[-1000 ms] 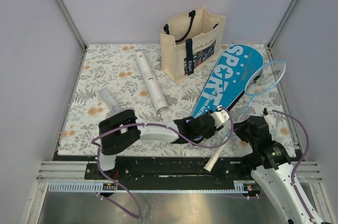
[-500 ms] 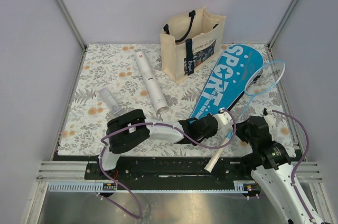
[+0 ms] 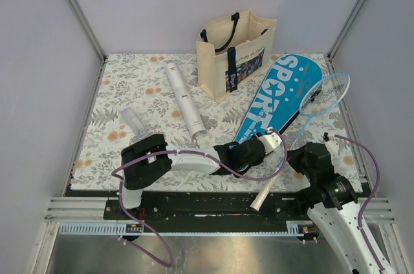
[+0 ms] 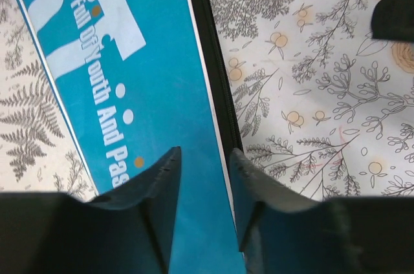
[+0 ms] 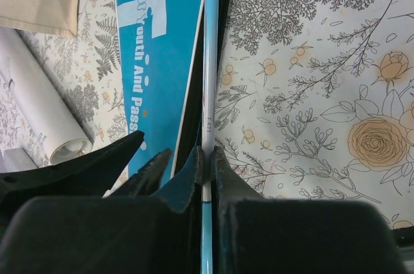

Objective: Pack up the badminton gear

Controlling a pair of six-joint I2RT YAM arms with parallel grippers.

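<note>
The blue "SPORT" case [image 3: 281,90] lies slanted at the right of the mat. My left gripper [image 3: 266,145] is open over its narrow near end, with the case's zipped edge [image 4: 213,125] between the fingers. My right gripper [image 3: 303,156] is shut on the thin shaft [image 5: 209,61] of a light-blue racket. The racket's head [image 3: 326,90] is past the case's right edge, and its white handle [image 3: 262,193] hangs over the table's front. Only one racket shows. The long white tube [image 3: 184,103] lies left of centre.
The cream tote bag [image 3: 236,51] with navy straps stands at the back, touching the case's left side. A short clear tube [image 3: 134,122] lies at the near left. The mat's right edge [image 3: 349,138] and the side wall are close to the racket head.
My left arm's elbow swung right and then back, while its gripper stayed at the case's narrow end. The right gripper and the racket have barely moved.
</note>
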